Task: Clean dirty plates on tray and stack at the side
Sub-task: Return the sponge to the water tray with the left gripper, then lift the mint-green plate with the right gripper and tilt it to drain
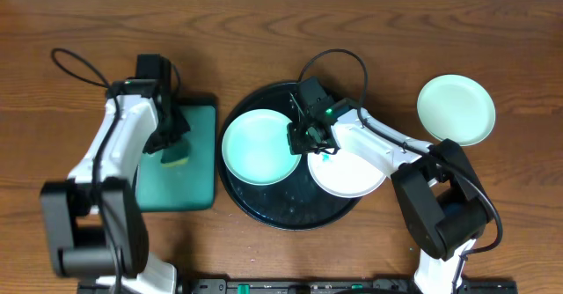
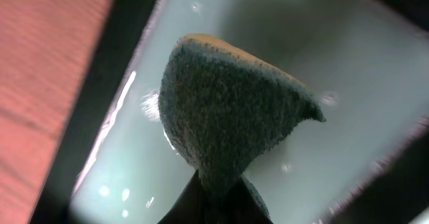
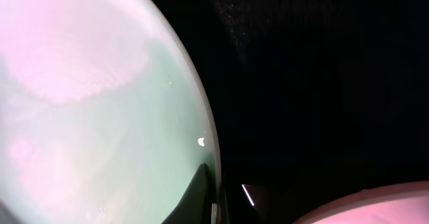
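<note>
The round black tray sits at the table's middle. In it lie a turquoise plate on the left and a white plate on the right. A pale mint plate lies on the table at the far right. My right gripper is shut on the right rim of the turquoise plate; the right wrist view shows a finger over the plate at its edge. My left gripper is shut on a green sponge above the teal tray.
The rectangular teal tray with a black rim lies left of the black tray; its wet floor shows in the left wrist view. Bare wooden table stretches behind the trays. Cables loop above both arms.
</note>
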`<state>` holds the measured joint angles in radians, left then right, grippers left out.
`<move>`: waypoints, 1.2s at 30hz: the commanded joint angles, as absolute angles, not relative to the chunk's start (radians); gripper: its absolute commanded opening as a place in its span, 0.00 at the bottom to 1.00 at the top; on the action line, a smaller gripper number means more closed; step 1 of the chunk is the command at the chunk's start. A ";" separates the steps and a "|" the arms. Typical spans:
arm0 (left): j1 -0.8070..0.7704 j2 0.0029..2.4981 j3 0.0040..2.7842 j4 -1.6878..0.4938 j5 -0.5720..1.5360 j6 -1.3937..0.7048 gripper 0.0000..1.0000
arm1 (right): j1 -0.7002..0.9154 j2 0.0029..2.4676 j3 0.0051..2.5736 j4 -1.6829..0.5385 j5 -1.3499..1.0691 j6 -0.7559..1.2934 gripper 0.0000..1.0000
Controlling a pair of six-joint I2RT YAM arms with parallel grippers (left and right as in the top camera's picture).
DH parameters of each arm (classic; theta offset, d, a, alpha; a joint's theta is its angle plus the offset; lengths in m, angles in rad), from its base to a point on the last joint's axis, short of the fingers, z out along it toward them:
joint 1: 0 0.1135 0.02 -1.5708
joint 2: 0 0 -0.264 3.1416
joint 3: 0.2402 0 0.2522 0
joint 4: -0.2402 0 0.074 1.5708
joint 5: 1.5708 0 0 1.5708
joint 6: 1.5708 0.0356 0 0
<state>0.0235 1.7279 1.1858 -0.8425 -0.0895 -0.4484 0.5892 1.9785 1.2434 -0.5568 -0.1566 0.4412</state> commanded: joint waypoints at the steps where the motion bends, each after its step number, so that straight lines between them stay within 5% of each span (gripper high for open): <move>1: 0.024 1.814 1.182 -0.822 -0.102 -0.423 0.09 | 0.611 2.045 1.182 -0.599 -0.162 0.421 0.02; 8: 0.024 1.869 1.182 -0.786 -0.086 -0.422 0.12 | 0.611 2.045 1.182 -0.598 -0.162 0.421 0.01; 9: 0.024 1.869 1.182 -0.784 -0.086 -0.422 0.17 | 0.611 2.045 1.182 -0.598 -0.162 0.421 0.02; 11: 0.024 1.868 1.182 -0.785 -0.076 -0.423 0.48 | 0.611 2.045 1.182 -0.597 -0.162 0.421 0.02; 14: 0.024 1.863 1.182 -0.792 -0.047 -0.423 0.63 | 0.611 2.045 1.182 -0.596 -0.162 0.421 0.02; 23: 0.020 1.615 1.182 -0.868 -0.036 -0.463 0.68 | 0.611 2.045 1.182 -0.595 -0.162 0.421 0.02; 25: 0.020 1.531 1.182 -0.910 -0.028 -0.471 0.80 | 0.611 2.042 1.182 -0.595 -0.163 0.421 0.01; 36: -0.002 1.233 1.182 -1.087 0.113 -0.472 0.80 | 0.525 1.919 1.185 -0.630 -0.319 0.411 0.01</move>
<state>0.0128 1.2694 1.1847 -1.0637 0.0795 -0.4675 0.5549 1.9621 1.2263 -0.5766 -0.2417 0.4377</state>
